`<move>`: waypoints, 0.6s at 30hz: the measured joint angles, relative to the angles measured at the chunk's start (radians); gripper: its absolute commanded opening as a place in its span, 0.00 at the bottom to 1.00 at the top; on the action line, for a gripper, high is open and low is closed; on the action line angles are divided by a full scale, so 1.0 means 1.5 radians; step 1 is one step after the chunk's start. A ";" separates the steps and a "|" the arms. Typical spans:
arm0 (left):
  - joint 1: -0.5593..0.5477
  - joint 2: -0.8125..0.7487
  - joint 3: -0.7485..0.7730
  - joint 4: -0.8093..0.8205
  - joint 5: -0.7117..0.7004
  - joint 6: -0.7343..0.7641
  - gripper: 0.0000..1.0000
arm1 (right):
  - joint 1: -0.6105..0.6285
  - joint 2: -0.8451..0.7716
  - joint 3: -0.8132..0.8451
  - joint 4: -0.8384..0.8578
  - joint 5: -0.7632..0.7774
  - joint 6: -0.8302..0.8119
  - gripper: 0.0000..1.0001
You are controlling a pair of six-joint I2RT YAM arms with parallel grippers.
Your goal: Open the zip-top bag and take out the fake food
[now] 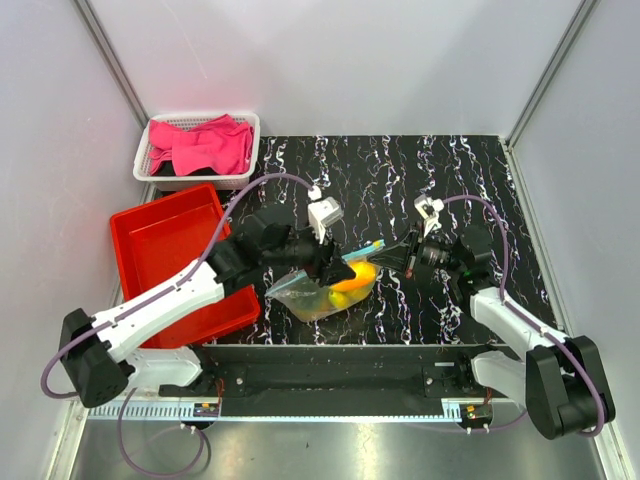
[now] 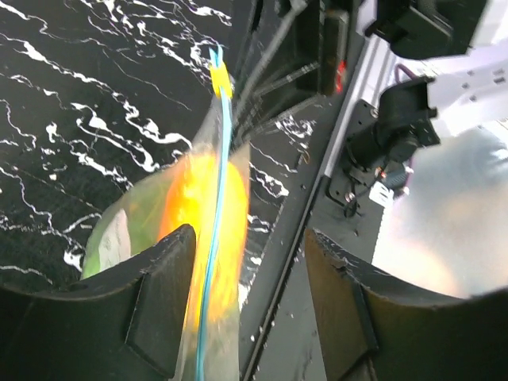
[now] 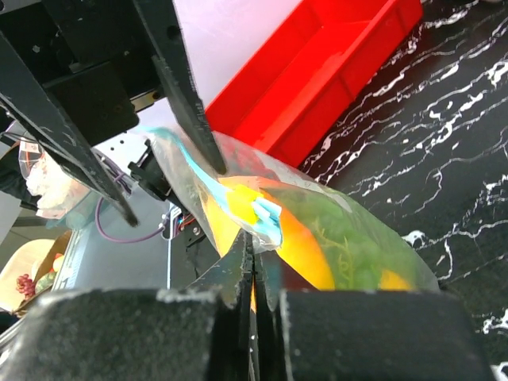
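Right gripper (image 3: pixel 250 252) is clamped on the bag (image 1: pixel 322 292) just right of the tray (image 1: pixel 165 245), left gripper (image 2: pixel 250 238) gaping round the strip (image 2: pixel 222 159), so if it bites both lips the food (image 3: pixel 305 246) never comes out.

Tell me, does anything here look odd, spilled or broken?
Nothing looks spilled or broken. The only oddity: the clear bag, toy food inside, is propped up by its blue zip edge. The right gripper pinches that edge; the left gripper straddles it, open.
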 measured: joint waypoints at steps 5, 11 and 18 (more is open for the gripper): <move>-0.009 0.066 0.031 0.014 -0.033 -0.008 0.44 | 0.000 -0.007 0.000 -0.036 -0.002 -0.014 0.00; -0.009 0.119 0.053 0.011 -0.055 -0.022 0.00 | 0.000 -0.007 0.000 -0.037 -0.017 -0.013 0.20; -0.011 0.119 0.057 0.008 -0.054 -0.021 0.00 | 0.000 -0.012 0.000 -0.036 -0.018 -0.010 0.32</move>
